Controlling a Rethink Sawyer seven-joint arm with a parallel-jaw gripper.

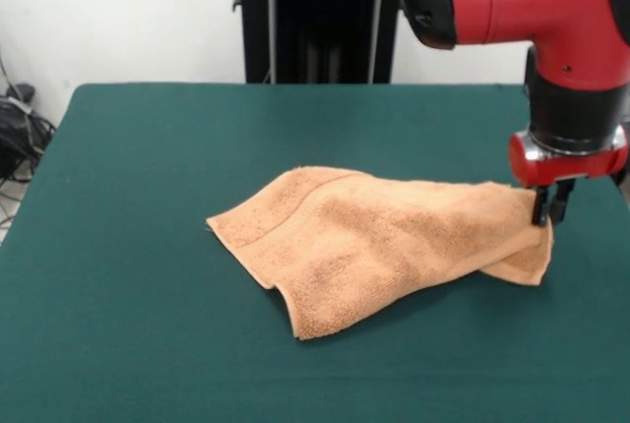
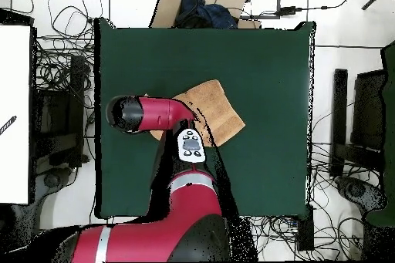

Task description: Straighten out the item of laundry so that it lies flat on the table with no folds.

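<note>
Clamped on the towel's right-hand corner in the front view, the gripper (image 1: 549, 209) pinched the cloth between its dark fingers (image 1: 539, 209), and we saw that corner lifted just clear of the table (image 1: 128, 325). Nearest the camera, we noted the peach-orange towel (image 1: 374, 246) with one corner pointing forward and a fold rumpling its middle. Farther back, a woven band crossed its left part. From overhead, we saw the red arm (image 2: 166, 113) covering part of the towel near the green top's centre.
</note>
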